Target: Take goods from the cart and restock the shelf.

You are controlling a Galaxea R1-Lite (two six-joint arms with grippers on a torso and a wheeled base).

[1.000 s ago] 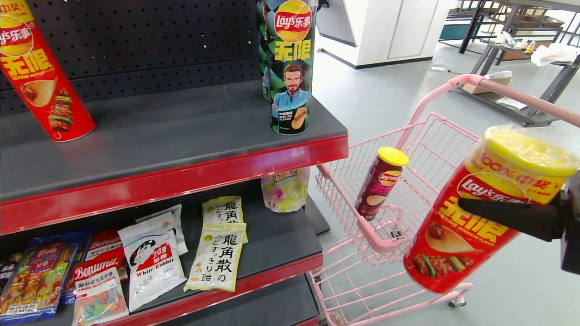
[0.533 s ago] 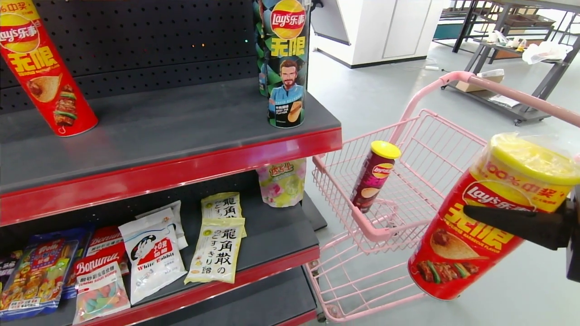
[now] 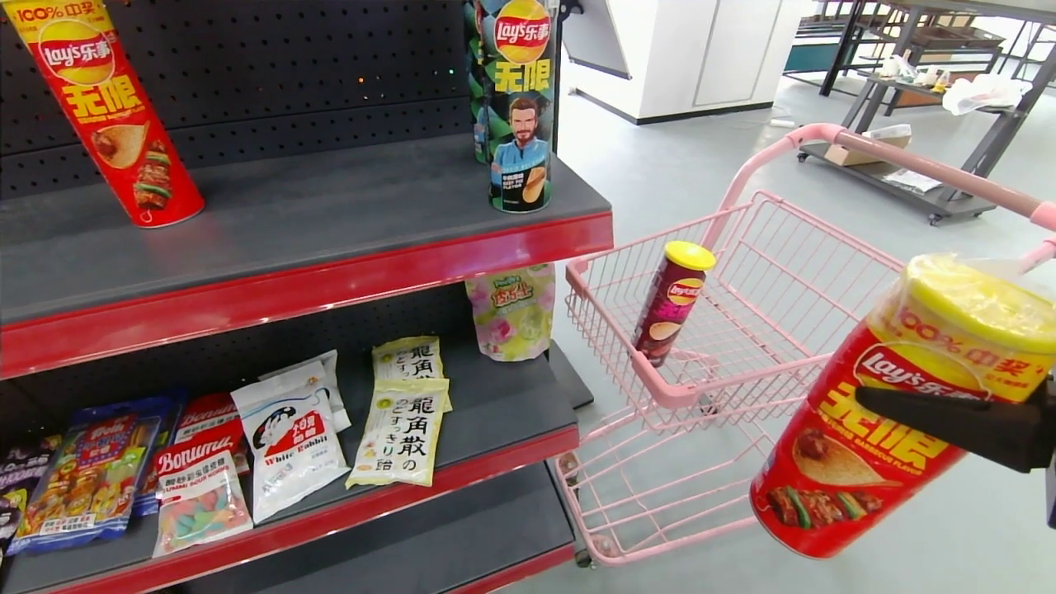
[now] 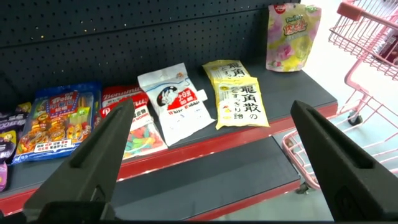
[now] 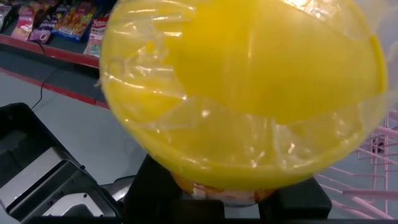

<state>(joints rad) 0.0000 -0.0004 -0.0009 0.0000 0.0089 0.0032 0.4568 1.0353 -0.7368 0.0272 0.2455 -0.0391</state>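
Transfer step: right tool (image 3: 895, 398) clamped tight on the red chips can (image 3: 858, 462), tilted, held clear of the cart (image 3: 742, 330) to its left. Left tool (image 4: 211, 112) wide open, empty, facing lower shelf (image 4: 298, 99). Next: carry can far left and up to top shelf (image 3: 330, 214), set upright

mock shop: snack shelf (image 3: 313, 280), pink cart (image 3: 742, 346), lab benches behind.
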